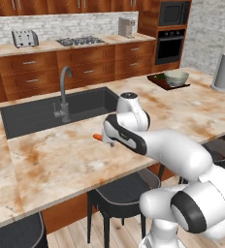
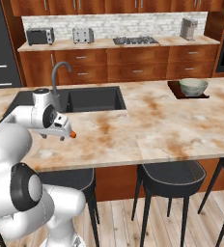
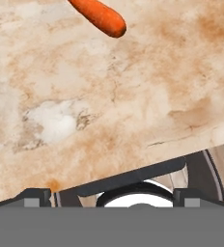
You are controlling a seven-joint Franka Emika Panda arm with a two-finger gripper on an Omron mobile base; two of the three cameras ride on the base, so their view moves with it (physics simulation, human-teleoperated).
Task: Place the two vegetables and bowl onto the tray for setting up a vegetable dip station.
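An orange carrot (image 1: 98,137) lies on the marble counter just in front of the sink; its rounded end shows at the top of the hand view (image 3: 99,17). My gripper (image 1: 109,143) hangs high above the counter's near edge, short of the carrot (image 2: 73,134), open, with nothing between its fingertips (image 3: 34,195). Far off on the right of the counter, the pale bowl (image 1: 176,77) sits on the dark wooden tray (image 1: 155,82). A dark green vegetable (image 1: 158,76) lies on the tray beside the bowl (image 2: 193,87).
A dark sink (image 1: 51,114) with a grey faucet (image 1: 64,92) lies behind the gripper. A tall grey cylinder (image 1: 224,71) stands at the counter's far right. Dark stools (image 1: 124,191) stand under the near counter edge.
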